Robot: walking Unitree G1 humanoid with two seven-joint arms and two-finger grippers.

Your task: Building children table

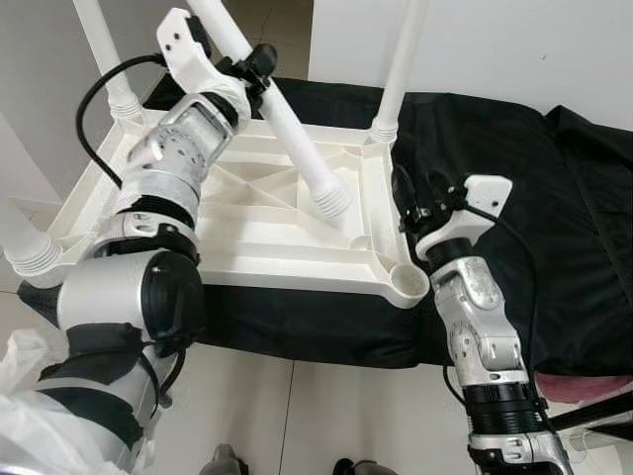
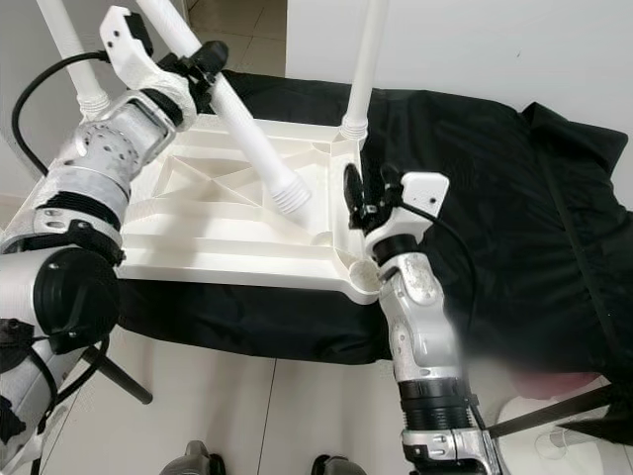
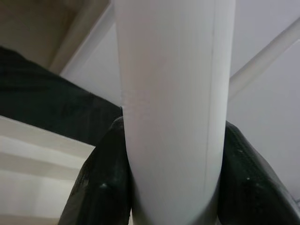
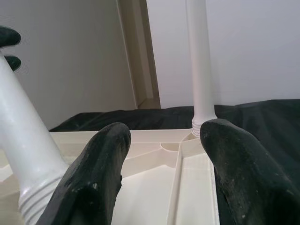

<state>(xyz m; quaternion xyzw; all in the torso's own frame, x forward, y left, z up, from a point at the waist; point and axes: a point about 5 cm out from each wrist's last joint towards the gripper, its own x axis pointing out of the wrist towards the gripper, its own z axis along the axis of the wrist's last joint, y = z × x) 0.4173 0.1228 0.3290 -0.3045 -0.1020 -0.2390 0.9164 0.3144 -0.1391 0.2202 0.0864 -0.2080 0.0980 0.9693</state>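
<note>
- The white tabletop [image 1: 247, 213] lies upside down on a black cloth [image 1: 514, 168], ribbed underside up, and the leg-fitting step is in hand.
- The left gripper [image 1: 259, 67] is clamped around a loose white leg [image 1: 292, 134], holding it slanted over the middle of the underside; the left wrist view shows its black fingers [image 3: 101, 187] pressed against both sides of the tube.
- The leg's threaded end [image 1: 332, 198] hangs above the ribs, close to the surface, not in any socket.
- The right gripper [image 1: 410, 213] hovers just beside the tabletop's right edge, fingers spread and holding nothing; its wrist view looks between its pads [image 4: 101, 173] across the underside.
- Count of legs: four in all. One stands seated at the far-right corner [image 1: 401, 69], one at the far-left corner [image 1: 104, 54], one ribbed end shows at the near-left corner [image 1: 30, 247], and the fourth is the one in the left gripper.
- Open sockets: one, the round cup at the near-right corner [image 1: 407, 280], right beside the right gripper.
- My read: this is the last leg, so the job looks near its end.
- The next move calls for swinging the threaded end over to that near-right socket, tipping the leg upright, then pressing or twisting it in; the free right gripper is well placed to steady the tabletop.
</note>
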